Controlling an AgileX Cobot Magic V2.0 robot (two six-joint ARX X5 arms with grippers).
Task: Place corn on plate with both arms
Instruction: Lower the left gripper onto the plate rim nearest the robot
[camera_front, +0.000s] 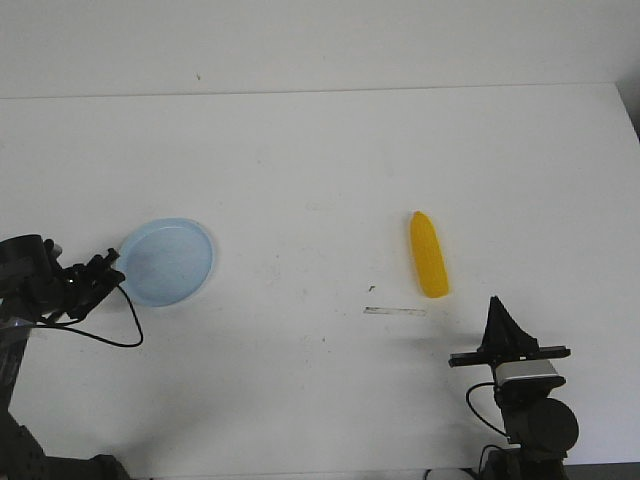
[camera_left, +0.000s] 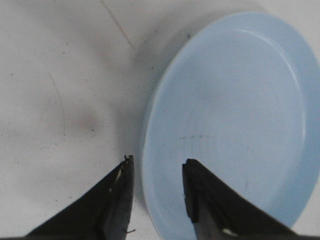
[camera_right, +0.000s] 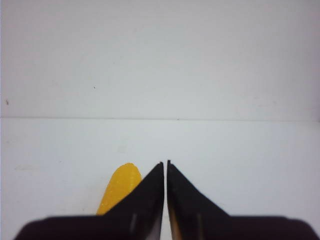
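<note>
The left gripper (camera_left: 157, 167) reaches the near edge of the pale blue plate (camera_front: 167, 262) at the left of the white table (camera_front: 320, 160), its jaws parted and straddling the rim without yet closing on it, while the yellow corn (camera_front: 428, 255) lies flat well off to the right, pointed end away from the robot. The right gripper (camera_right: 165, 163) waits just in front of the cob, jaws pressed together on nothing. To go cleanly, the left arm should likely pinch the thin rim squarely before moving the plate, and the right must spread wide and meet the cob across its middle.
</note>
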